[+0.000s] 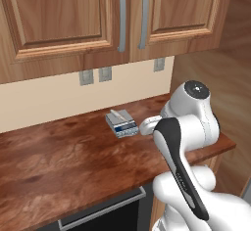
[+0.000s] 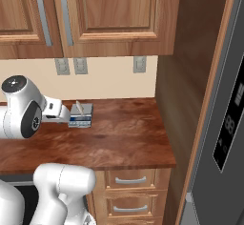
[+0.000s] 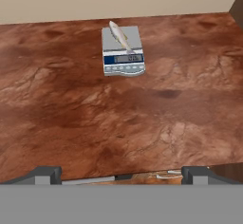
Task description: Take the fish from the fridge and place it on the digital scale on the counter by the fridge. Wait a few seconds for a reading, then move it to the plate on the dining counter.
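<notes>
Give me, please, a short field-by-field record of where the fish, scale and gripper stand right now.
fish: lying on top of the digital scale, slanted across its platform
digital scale: on the counter, near the back wall
gripper: open, empty, drawn back from the scale over the counter's front edge
fridge: to the right of the counter, door shut
task stage: fish is weighing; move to plate not yet begun

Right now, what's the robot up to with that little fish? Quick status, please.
Gripper open, empty, backed off. Fish lying on digital scale, on the counter. Nothing between them.
</notes>
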{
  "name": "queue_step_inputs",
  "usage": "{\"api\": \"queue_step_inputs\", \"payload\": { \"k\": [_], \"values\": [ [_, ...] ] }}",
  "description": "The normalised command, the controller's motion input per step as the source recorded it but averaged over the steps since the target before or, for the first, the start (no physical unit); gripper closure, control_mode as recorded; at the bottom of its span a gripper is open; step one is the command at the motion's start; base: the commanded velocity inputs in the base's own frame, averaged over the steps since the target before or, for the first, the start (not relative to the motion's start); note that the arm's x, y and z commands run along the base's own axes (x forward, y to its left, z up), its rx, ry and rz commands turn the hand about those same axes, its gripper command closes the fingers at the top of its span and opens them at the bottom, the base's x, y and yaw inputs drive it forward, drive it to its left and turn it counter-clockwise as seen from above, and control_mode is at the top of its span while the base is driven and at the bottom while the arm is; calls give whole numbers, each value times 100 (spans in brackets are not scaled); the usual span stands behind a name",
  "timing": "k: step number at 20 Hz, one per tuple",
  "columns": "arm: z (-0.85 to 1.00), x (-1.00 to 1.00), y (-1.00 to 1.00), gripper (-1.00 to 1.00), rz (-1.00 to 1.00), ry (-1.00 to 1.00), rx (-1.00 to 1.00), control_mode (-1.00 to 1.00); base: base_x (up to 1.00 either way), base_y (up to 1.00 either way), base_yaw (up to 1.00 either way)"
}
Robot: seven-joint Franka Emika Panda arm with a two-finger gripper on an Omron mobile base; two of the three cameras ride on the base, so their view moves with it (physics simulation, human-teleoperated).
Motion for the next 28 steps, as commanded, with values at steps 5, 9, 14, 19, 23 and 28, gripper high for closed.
{"api": "queue_step_inputs", "payload": {
  "k": [5,9,14,19,23,28],
  "values": [
    [0,0,0,-100,0,0,0,-100,0,0,0],
    [0,0,0,-100,0,0,0,-100,0,0,0],
    [0,0,0,-100,0,0,0,-100,0,0,0],
    [0,0,0,-100,0,0,0,-100,0,0,0],
    [0,0,0,-100,0,0,0,-100,0,0,0],
    [-11,34,0,-100,0,0,0,-100,0,0,0]
  ]
}}
